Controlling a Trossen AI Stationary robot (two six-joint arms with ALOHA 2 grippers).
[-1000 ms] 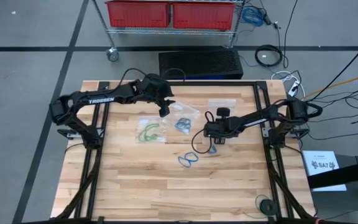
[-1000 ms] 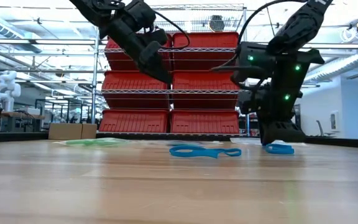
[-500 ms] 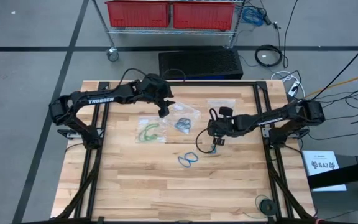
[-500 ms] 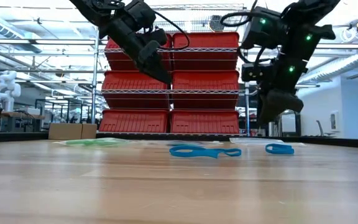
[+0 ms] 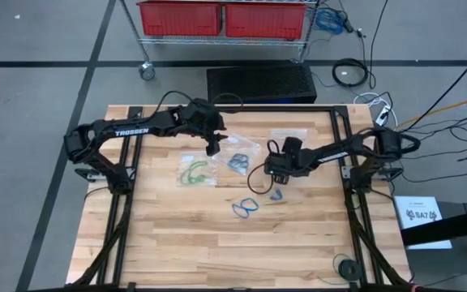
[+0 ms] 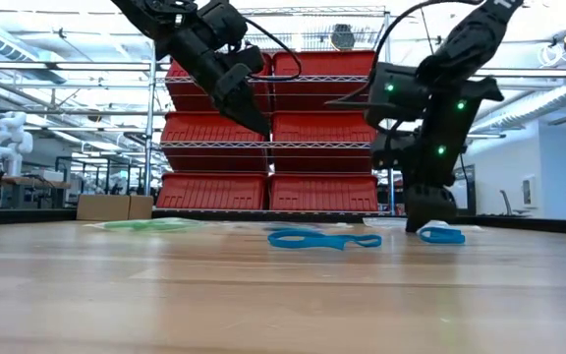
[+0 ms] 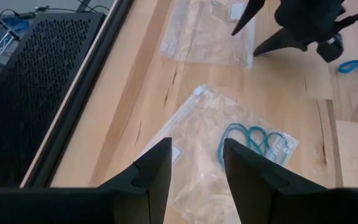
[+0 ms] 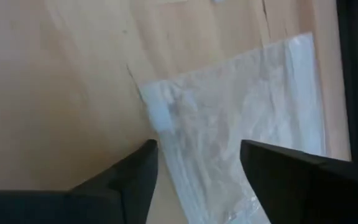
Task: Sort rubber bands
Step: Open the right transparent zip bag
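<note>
On the table (image 5: 177, 235) we see three plastic bags near the middle. The left bag (image 5: 196, 170) holds rubber bands (image 5: 191, 173); the middle bag (image 5: 237, 152), under the left gripper (image 5: 212, 148), holds more bands (image 7: 248, 138). The third bag (image 5: 289, 135) lies behind the right gripper (image 5: 278, 180). In front of it, loose bands (image 5: 245, 208) lie on the wood, with one band (image 5: 276, 195) just beside the gripper.

Blue rubber bands (image 5: 246, 208) on wooden table (image 5: 177, 243), right tool (image 5: 280, 178) above.
</note>
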